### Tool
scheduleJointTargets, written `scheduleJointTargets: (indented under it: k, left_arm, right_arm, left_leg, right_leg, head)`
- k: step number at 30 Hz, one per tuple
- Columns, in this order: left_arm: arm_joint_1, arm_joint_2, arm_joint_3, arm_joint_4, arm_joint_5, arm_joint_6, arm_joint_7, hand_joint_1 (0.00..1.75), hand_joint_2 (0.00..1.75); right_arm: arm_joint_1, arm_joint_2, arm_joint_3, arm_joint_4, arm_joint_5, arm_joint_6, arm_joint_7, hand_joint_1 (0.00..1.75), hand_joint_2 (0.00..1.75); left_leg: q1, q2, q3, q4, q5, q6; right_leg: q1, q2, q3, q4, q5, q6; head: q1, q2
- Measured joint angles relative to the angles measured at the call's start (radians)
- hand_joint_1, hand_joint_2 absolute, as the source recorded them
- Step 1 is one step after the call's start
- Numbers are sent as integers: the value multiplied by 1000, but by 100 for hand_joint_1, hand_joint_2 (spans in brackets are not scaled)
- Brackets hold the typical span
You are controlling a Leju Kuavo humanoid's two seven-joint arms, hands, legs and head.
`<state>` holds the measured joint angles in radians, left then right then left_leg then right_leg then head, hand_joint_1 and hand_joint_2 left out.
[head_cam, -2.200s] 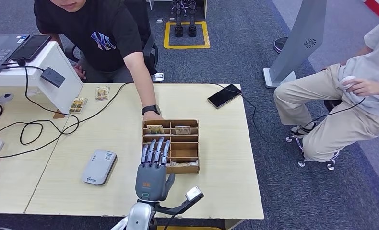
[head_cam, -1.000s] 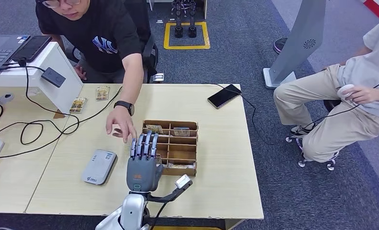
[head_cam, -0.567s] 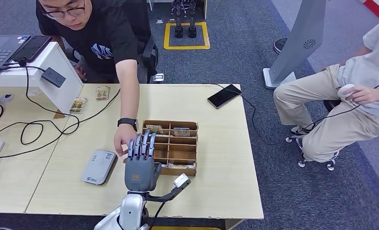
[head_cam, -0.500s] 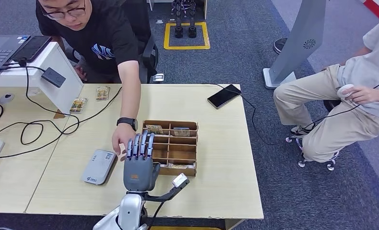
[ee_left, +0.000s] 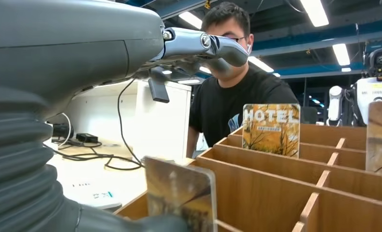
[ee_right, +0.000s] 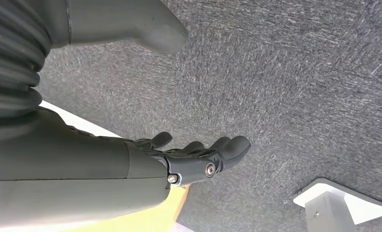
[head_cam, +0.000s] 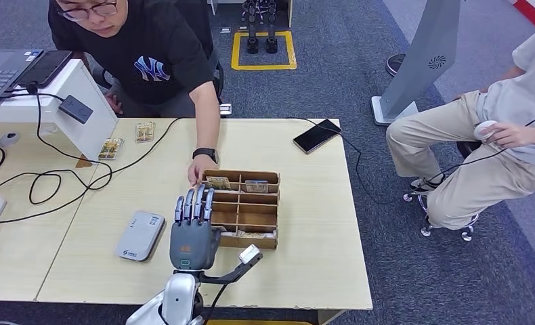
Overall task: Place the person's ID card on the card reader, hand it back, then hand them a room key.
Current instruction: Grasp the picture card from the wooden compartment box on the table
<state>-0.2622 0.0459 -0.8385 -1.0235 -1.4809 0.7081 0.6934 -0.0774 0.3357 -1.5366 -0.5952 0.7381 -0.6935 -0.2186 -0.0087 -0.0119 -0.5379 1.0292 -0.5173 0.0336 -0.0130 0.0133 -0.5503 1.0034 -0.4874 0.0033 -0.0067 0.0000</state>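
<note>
My left robot hand (head_cam: 191, 233) hovers flat, fingers straight and empty, over the bench (head_cam: 312, 223) beside the wooden tray (head_cam: 257, 215). The card reader (head_cam: 139, 235) lies at 9 o'clock from it. Room keys (head_cam: 219, 182) stand in the tray's far slots, a person's hand (head_cam: 198, 169) touching its corner. Grey carpet (head_cam: 332, 61) surrounds. My right robot hand (ee_right: 198, 152) hangs empty, fingers loosely extended.

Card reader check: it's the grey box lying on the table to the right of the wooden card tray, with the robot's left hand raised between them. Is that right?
Not quite. The head view shows the card reader lying to the left of the wooden card tray, not the right. The left hand does stand raised between them.
</note>
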Motion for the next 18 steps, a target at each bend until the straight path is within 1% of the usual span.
scheduleJointTargets:
  k: [1,4,5,7,18]
  left_arm:
    - [0,0,0,2,0,0,-1,69,175]
    - [0,-1,0,15,0,-1,-12,155,175]
    - [0,-2,0,21,0,-1,-18,169,175]
    - [0,-5,0,36,0,-2,-31,175,175]
    - [-22,-34,0,127,0,-27,-158,175,175]
  right_arm:
    - [0,0,0,0,3,0,0,0,175]
    - [0,0,0,1,6,0,-6,0,175]
    - [-1,0,0,2,6,0,-8,0,175]
    - [-1,0,0,4,8,0,-14,0,175]
    - [-2,0,0,18,28,0,-22,0,175]
  left_leg:
    - [0,0,0,0,0,0]
    - [0,0,0,0,0,0]
    - [0,0,0,0,0,0]
    - [0,0,0,0,0,0]
    - [0,-1,-1,0,0,0]
  right_leg:
    - [0,0,0,0,0,0]
    - [0,0,0,0,0,0]
    - [0,0,0,0,0,0]
    - [0,0,-1,0,0,0]
    - [0,0,0,0,0,0]
  head:
    - [0,0]
    - [0,0]
    - [0,0]
    - [0,0]
    - [0,0]
